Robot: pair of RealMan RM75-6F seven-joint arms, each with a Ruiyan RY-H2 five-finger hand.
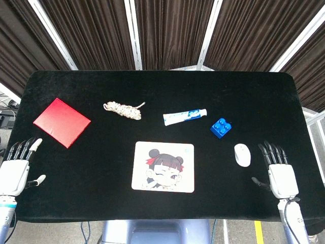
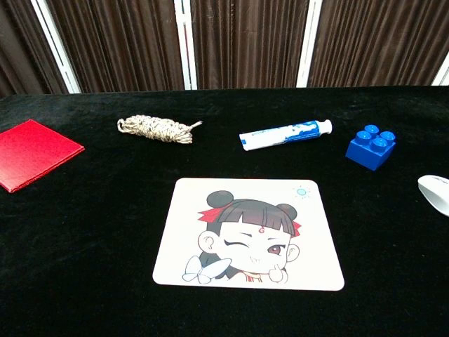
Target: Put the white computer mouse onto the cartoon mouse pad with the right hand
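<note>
The white computer mouse [image 1: 242, 154] lies on the black table, right of the cartoon mouse pad [image 1: 163, 166]; the chest view cuts it off at the right edge [image 2: 436, 193]. The pad [image 2: 249, 234], printed with a winking girl, sits flat at the front centre. My right hand [image 1: 277, 168] hovers just right of the mouse, fingers stretched forward and apart, holding nothing. At the front left corner my left hand [image 1: 17, 165] is open as well. Neither hand appears in the chest view.
A blue toy brick [image 1: 221, 127] sits just behind the mouse. A toothpaste tube [image 1: 184, 117], a coiled rope [image 1: 123, 110] and a red square pad [image 1: 62, 122] lie across the back half. The table's front edge runs close to both hands.
</note>
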